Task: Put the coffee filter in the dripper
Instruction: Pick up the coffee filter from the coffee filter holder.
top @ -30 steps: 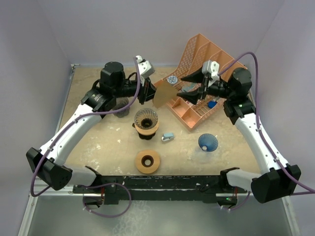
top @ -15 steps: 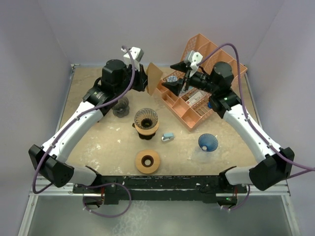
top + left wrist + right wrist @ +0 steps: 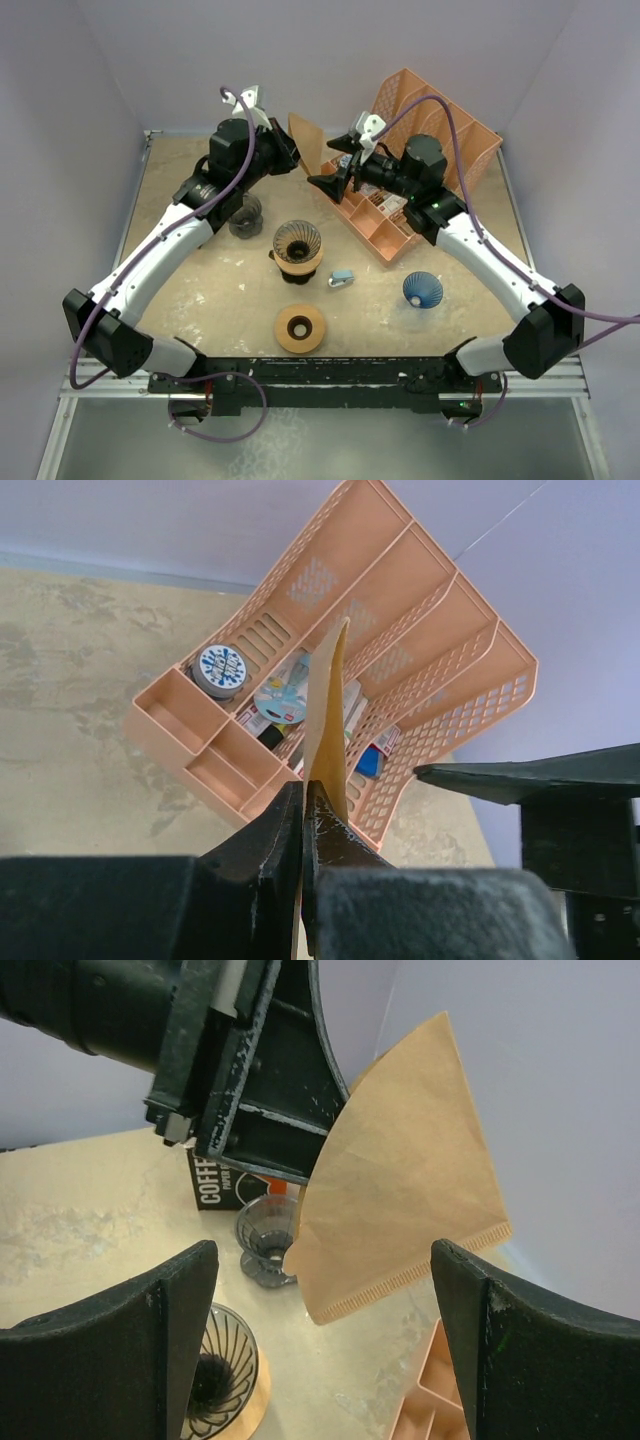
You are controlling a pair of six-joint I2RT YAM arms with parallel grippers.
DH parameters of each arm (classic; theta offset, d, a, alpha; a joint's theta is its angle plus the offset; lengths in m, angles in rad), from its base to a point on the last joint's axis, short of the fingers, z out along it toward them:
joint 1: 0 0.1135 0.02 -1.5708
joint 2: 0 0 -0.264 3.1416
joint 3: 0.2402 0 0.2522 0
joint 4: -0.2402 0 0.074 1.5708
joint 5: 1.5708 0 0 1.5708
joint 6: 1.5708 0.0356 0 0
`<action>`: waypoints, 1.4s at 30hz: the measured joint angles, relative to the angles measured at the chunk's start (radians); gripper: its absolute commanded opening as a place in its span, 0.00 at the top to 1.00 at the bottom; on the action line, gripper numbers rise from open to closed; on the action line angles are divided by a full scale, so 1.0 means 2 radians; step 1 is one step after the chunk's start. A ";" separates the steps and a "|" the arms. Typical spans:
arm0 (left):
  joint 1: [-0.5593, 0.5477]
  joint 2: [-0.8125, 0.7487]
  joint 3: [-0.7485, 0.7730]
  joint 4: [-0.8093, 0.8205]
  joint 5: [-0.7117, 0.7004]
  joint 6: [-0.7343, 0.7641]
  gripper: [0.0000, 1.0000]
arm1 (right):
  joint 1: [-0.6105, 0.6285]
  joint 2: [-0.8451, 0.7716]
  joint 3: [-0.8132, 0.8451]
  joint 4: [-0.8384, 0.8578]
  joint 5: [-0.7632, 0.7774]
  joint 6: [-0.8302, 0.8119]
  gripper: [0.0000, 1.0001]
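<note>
My left gripper (image 3: pixel 285 150) is shut on a flat, folded brown paper coffee filter (image 3: pixel 306 141) and holds it in the air near the back wall. The left wrist view shows the filter (image 3: pixel 328 715) edge-on, rising from the shut left gripper (image 3: pixel 303 790). My right gripper (image 3: pixel 332 165) is open, just right of the filter and facing it. In the right wrist view the filter (image 3: pixel 400 1170) hangs a little beyond the open right gripper (image 3: pixel 322 1260), untouched by it. The ribbed glass dripper (image 3: pixel 298 243) on a wooden collar stands mid-table, below both grippers, with nothing in it.
An orange plastic rack (image 3: pixel 430 150) with small items stands at the back right. A dark smoky dripper (image 3: pixel 245 215) stands left of the glass one, by a black filter box (image 3: pixel 215 1185). A blue dripper (image 3: pixel 423 289), a small blue clip (image 3: pixel 342 278) and a wooden ring (image 3: pixel 300 329) lie nearer.
The left gripper has moved the filter back towards the wall. The right arm has swung left to face it, its jaws spreading wider.
</note>
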 measured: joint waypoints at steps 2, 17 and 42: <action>0.000 0.001 0.000 0.000 0.000 -0.014 1.00 | 0.006 0.008 0.000 0.000 0.013 0.001 0.11; 0.000 0.001 -0.010 0.011 -0.001 -0.033 1.00 | 0.026 0.031 0.010 -0.004 0.124 0.002 0.18; -0.005 0.008 -0.014 0.012 -0.010 -0.033 1.00 | 0.034 0.031 0.011 -0.005 0.159 0.000 0.19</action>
